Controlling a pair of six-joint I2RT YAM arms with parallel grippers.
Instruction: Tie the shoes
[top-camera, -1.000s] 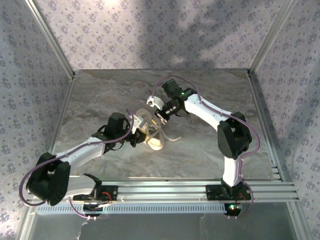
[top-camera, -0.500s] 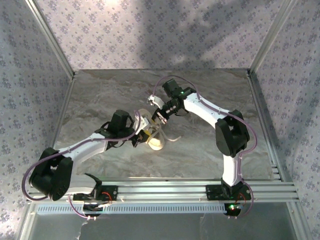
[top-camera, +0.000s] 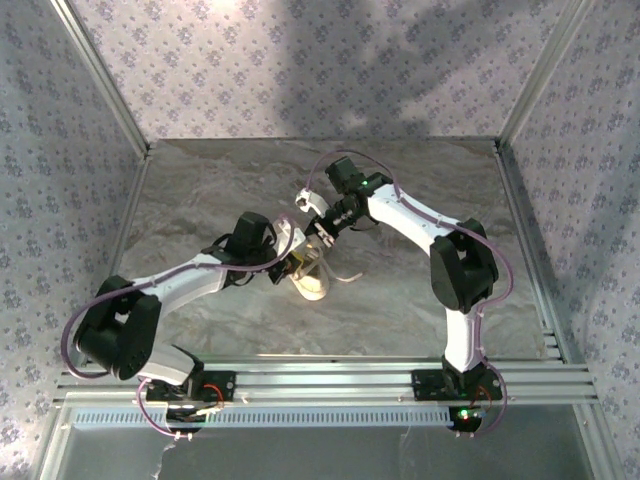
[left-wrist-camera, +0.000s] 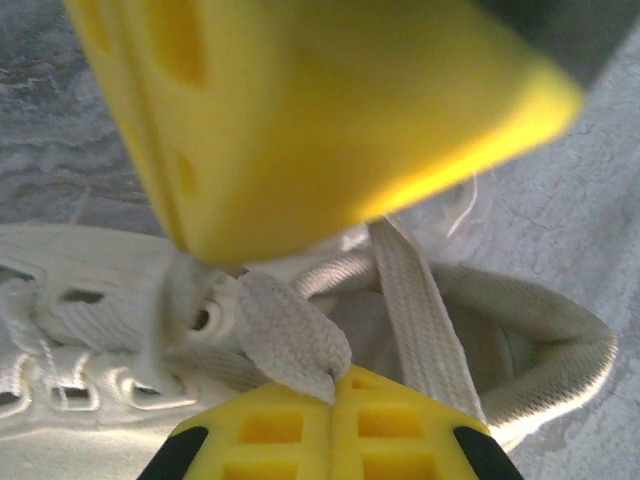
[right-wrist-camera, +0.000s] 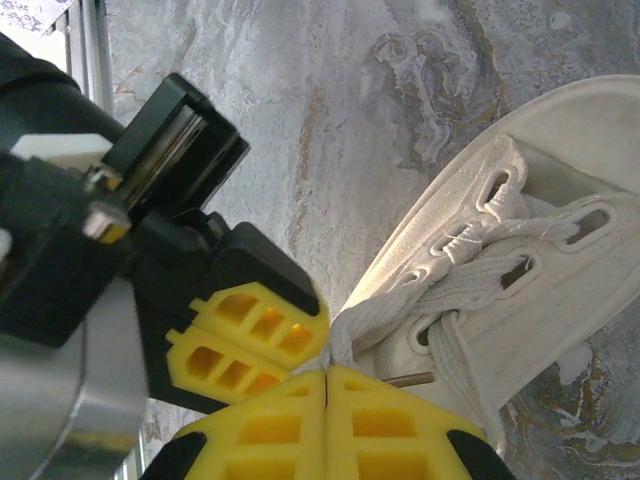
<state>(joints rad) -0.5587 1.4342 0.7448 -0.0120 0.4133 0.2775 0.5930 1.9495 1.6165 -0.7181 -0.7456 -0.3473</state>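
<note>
The cream-white shoe (top-camera: 312, 286) lies on the marble table, with both grippers meeting right above it. My left gripper (left-wrist-camera: 335, 378) is shut on a flat white lace (left-wrist-camera: 292, 336) that rises from the eyelets beside the shoe's opening (left-wrist-camera: 545, 330). My right gripper (right-wrist-camera: 327, 372) is shut on another lace strand (right-wrist-camera: 352, 325) coming off the shoe's eyelet row (right-wrist-camera: 560, 250). The two grippers almost touch: the left gripper's yellow fingers (right-wrist-camera: 250, 340) sit just beside the right one's tips. In the top view the left gripper (top-camera: 293, 264) comes from the left and the right gripper (top-camera: 320, 240) from the right.
A loose lace end (top-camera: 347, 278) trails on the table (top-camera: 420, 200) to the right of the shoe. Patterned walls and metal frame posts (top-camera: 524, 80) close in the table on three sides. A rail (top-camera: 330, 378) runs along the near edge.
My left arm has swung right and forward, bringing its wrist closer over the shoe. The right gripper has stayed in place. Both stay shut on their laces.
</note>
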